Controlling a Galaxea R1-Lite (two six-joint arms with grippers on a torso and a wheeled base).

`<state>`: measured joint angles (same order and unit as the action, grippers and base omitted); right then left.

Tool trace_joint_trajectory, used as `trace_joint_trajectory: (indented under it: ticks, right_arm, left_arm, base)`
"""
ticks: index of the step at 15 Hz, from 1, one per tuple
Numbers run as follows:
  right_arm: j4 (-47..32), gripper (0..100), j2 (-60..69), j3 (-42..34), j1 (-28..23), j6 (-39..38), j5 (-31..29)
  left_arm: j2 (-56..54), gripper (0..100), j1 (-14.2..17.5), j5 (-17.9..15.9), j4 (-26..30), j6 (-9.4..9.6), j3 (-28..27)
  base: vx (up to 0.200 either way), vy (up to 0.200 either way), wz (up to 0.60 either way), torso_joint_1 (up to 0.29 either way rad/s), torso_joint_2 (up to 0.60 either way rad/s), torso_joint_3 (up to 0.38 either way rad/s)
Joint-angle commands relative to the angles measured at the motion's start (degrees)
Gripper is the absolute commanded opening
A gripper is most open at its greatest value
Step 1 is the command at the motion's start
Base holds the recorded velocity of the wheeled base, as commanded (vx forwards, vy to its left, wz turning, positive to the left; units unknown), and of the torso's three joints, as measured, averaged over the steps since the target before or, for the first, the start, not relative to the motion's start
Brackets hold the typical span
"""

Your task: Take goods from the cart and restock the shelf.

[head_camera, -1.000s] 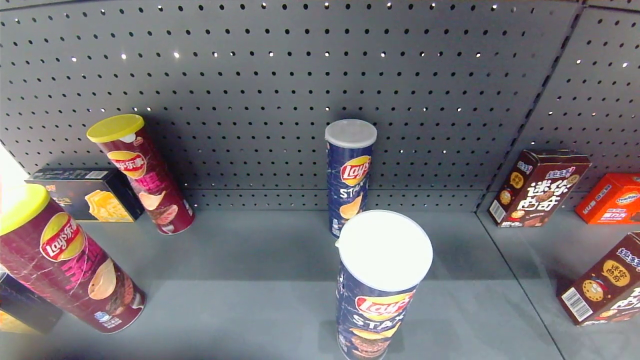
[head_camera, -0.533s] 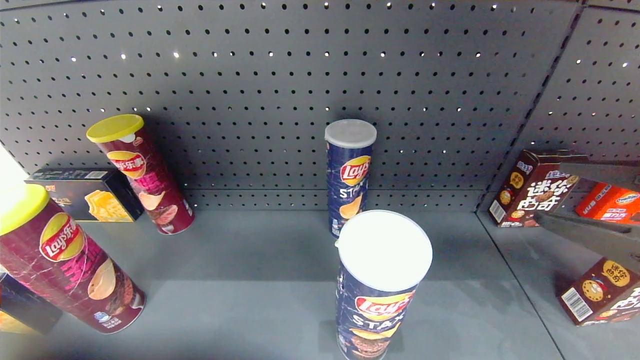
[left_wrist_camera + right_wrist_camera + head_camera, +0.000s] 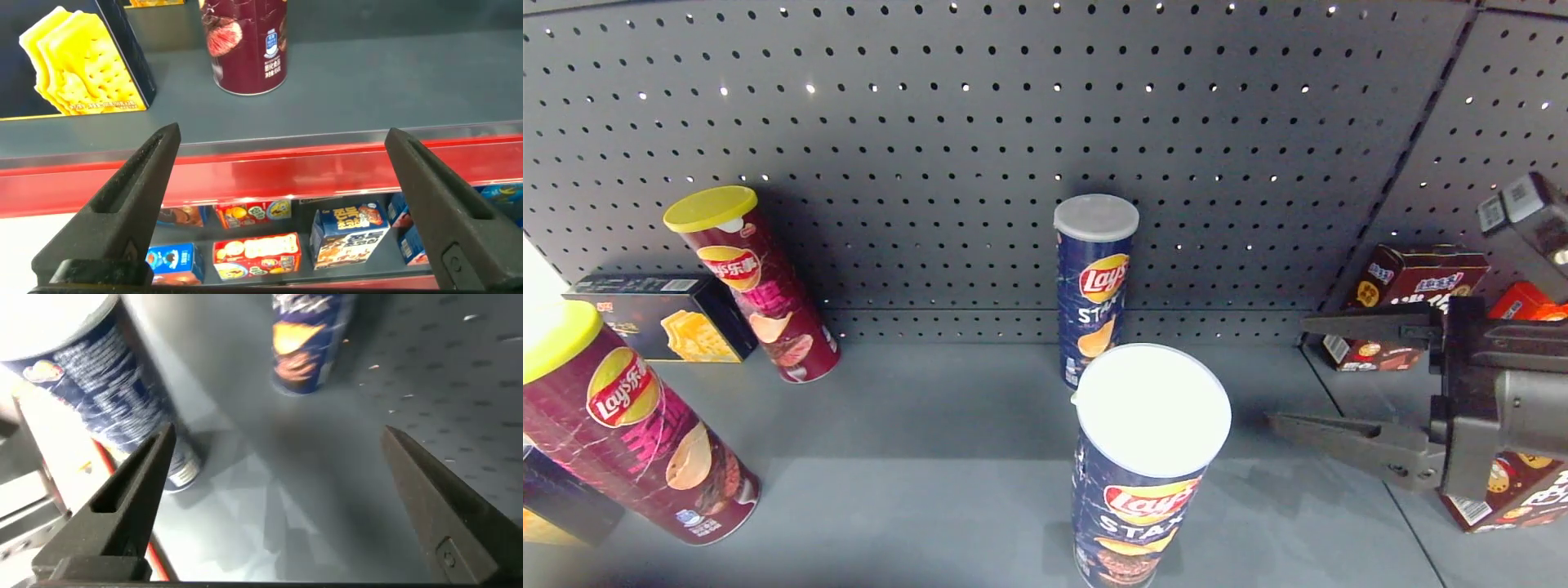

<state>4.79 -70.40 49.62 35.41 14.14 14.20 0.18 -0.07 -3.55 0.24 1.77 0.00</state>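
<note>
Right gripper (image 3: 1286, 371) hangs at the 3 o'clock side of the front blue can (image 3: 1147, 482). Its fingers are spread wide with nothing between them, tips aimed toward 9 o'clock, near the can but not touching.

That can stands upright on the grey shelf (image 3: 947, 425), white lid up, at the 6 o'clock edge of the head view. The rear blue can (image 3: 1092, 286) stands upright at its 12 o'clock, against the pegboard (image 3: 1013, 122).

Over at 9 o'clock are two maroon cans with yellow lids, one far (image 3: 756, 286) and one near (image 3: 629, 425), with a black cracker box (image 3: 662, 318) between them. Behind the right gripper, at 3 o'clock, are a brown cookie box (image 3: 1401, 282) and an orange box (image 3: 1523, 302).

Left gripper (image 3: 282, 135) has its fingers wide apart too, and empty. It is out in front of the shelf's red front edge (image 3: 270, 167), facing a maroon can's base and the cracker box.
</note>
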Motion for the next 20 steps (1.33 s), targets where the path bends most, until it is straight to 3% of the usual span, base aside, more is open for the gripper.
trace_joint_trajectory:
  ticks: [1,6,20]
  right_arm:
    - [-0.04,100,-1.85,-0.57,1.76,0.10,0.04]
    - [0.13,100,-3.25,-4.26,5.46,0.10,0.04]
    - [3.73,100,-10.37,-4.26,5.46,0.01,0.04]
  left_arm:
    - [0.08,100,0.07,-0.06,0.02,-0.01,0.00]
    - [0.08,100,-0.01,0.03,0.02,-0.01,0.00]
    - [0.08,100,-0.01,-0.06,-0.07,-0.01,0.00]
  base:
    - [0.000,0.000,0.00,0.000,0.00,0.000]
    - [0.000,0.000,0.00,0.000,0.00,0.000]
    - [0.000,0.000,0.00,0.000,0.00,0.000]
